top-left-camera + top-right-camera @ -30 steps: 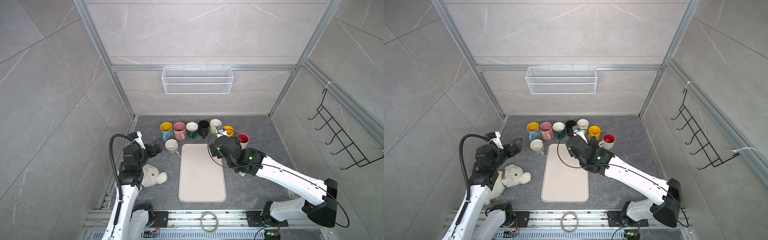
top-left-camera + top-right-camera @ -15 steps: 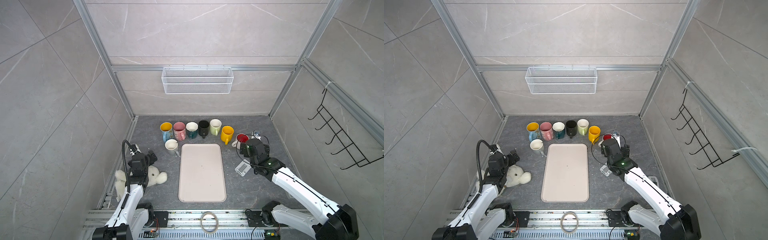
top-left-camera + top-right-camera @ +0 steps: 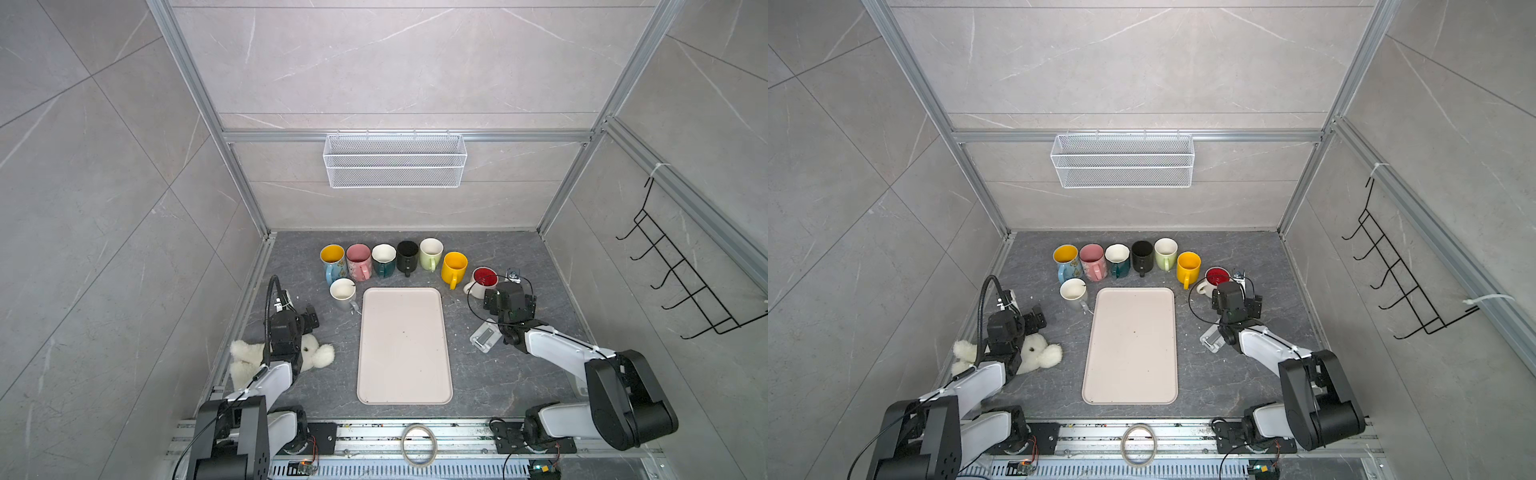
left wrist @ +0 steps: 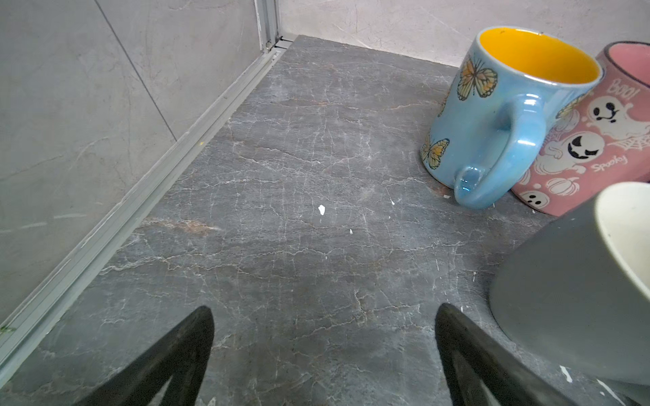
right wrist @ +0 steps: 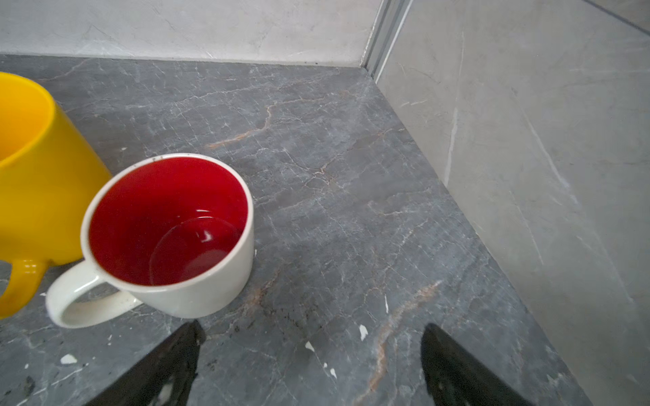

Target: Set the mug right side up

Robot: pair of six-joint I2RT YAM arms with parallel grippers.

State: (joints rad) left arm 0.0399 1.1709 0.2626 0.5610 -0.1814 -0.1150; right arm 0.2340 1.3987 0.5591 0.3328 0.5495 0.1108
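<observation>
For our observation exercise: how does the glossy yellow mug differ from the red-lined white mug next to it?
The glossy yellow mug is yellow inside and out; the red-lined white mug is white outside, red inside. The yellow mug looks taller; the white mug is squatter, narrowing downward. Both stand upright, mouths up, and empty.

In both top views the two arms are seen bent low near their bases, the left arm [image 3: 274,378] on the left and the right arm [image 3: 557,349] reached a little further forward on the right. The left gripper [image 4: 325,309] is held wide apart, its dark fingers [image 4: 183,351] spread with nothing between them. The right gripper [image 5: 312,325] is likewise spread wide, and nothing is gripped by it. Both are pointed forward and tilted downward.
</observation>
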